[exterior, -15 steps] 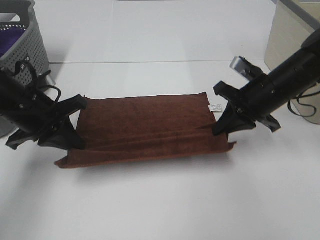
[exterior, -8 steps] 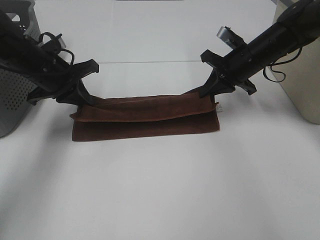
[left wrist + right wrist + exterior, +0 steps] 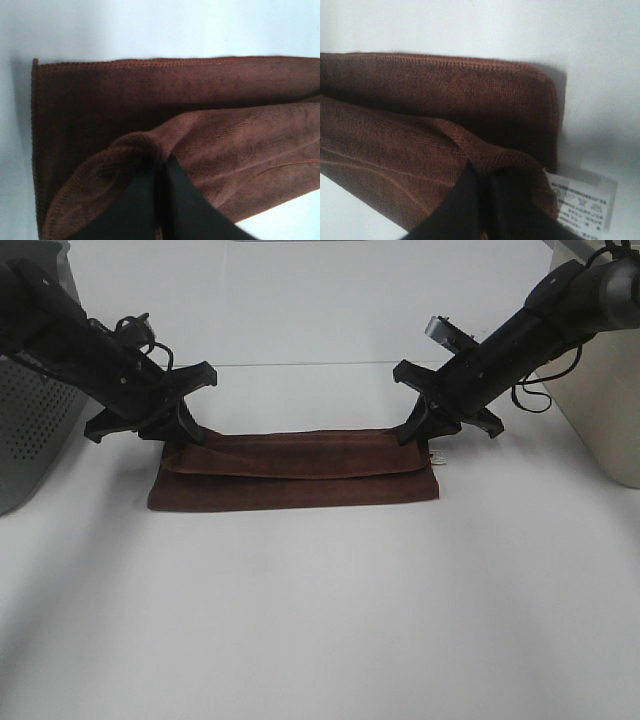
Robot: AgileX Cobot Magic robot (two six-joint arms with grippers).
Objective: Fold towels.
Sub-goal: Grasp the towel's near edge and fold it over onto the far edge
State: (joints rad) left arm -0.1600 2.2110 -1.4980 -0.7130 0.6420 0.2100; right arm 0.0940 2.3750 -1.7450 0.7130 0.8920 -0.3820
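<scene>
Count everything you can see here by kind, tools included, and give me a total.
towel: 1
tools: 2 (left tool, right tool, each shut on the towel)
grey basket: 1
beige container: 1
Total: 5

I see a white table [image 3: 320, 620]: a grey perforated basket [image 3: 35, 440] at its left edge, a beige bin [image 3: 610, 420] at its right.

I count one brown towel [image 3: 300, 483], one white tag [image 3: 436, 456], two grippers, the left gripper [image 3: 186, 439] and the right gripper [image 3: 412, 435], one grey basket [image 3: 30, 435] and one white table [image 3: 320, 620].
</scene>
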